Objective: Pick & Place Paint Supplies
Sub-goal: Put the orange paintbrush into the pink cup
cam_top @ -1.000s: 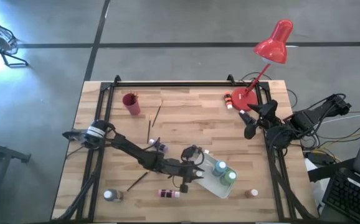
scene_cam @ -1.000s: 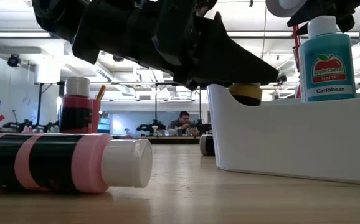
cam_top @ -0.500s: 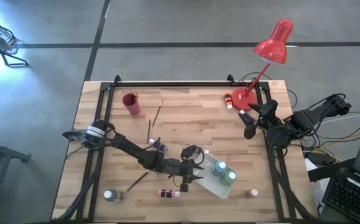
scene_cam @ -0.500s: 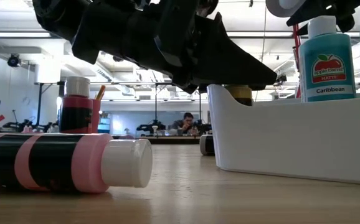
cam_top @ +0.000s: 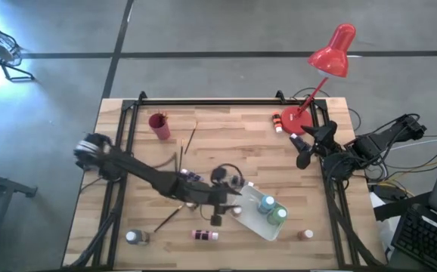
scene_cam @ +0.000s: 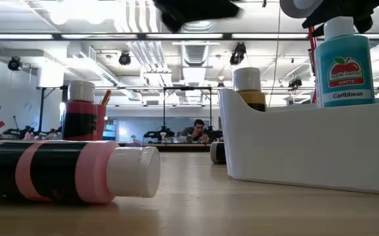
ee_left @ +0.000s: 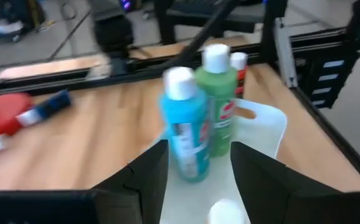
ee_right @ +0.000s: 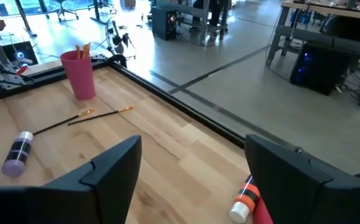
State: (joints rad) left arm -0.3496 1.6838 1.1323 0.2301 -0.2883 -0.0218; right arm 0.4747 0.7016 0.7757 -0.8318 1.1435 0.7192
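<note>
Three bottles are seen standing in the white tray point(cam_top: 258, 224): a teal bottle point(ee_left: 185, 127), a green bottle point(ee_left: 217, 102) and a yellow bottle point(scene_cam: 248, 88). The left gripper point(ee_left: 192, 177) is held above the tray's near end with fingers point(ee_left: 144, 174) released and empty, so that placement is judged done. Left on the bench point(cam_top: 226, 147) are a pink bottle point(cam_top: 205, 235), a purple bottle point(cam_top: 191, 177), a clear bottle point(cam_top: 134, 237), a brown bottle point(cam_top: 304, 235), a red bottle point(cam_top: 277, 121) beside the lamp point(cam_top: 320, 72), loose brushes point(cam_top: 184, 147) and a pink cup point(cam_top: 159, 125). The right gripper point(ee_right: 192, 180) is parked open near the lamp, whose base may hinder access to the red bottle.
</note>
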